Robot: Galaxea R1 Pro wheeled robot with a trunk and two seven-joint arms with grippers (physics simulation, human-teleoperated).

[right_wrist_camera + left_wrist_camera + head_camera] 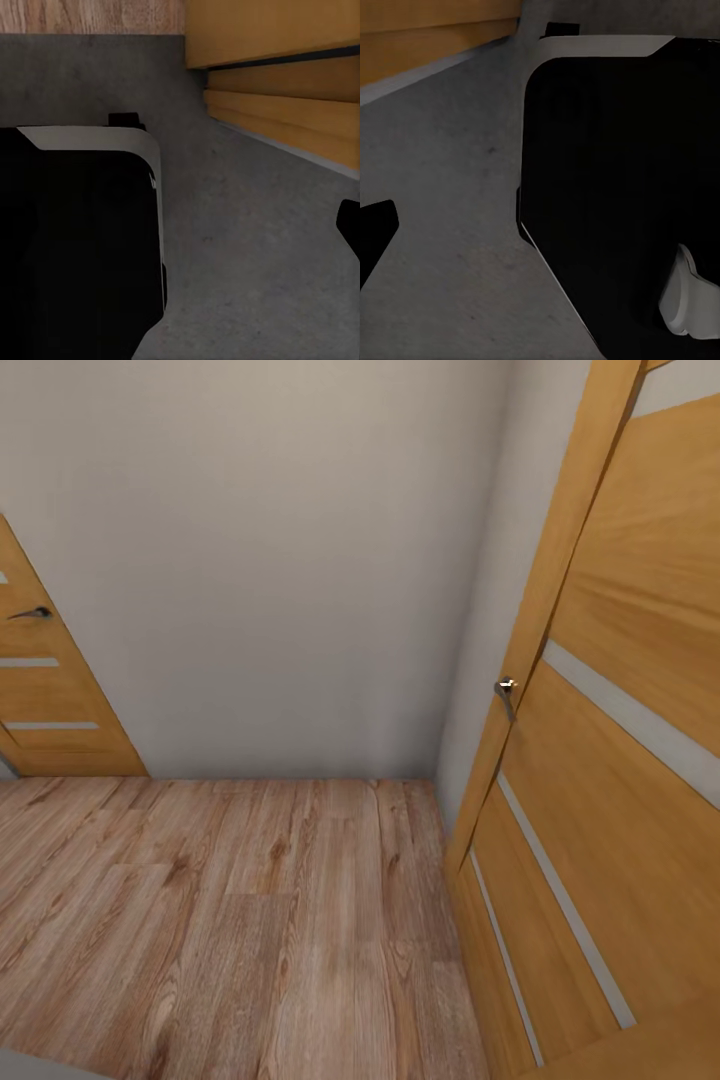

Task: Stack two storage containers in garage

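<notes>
Wood-plank floor (pixel 230 920) meets grey wall (pixel 280 560), orange door (pixel 620 780) alongside.

Light wood plank floor (pixel 230 920), plain grey wall (pixel 270 560), two wooden doors (pixel 610 780).

Right door (pixel 610 760): cut off by the right and bottom edges.
Left door (pixel 45 690): mostly cut off at the left edge.
Left hand (pixel 375 232): one dark fingertip shows, the rest cropped.
</notes>
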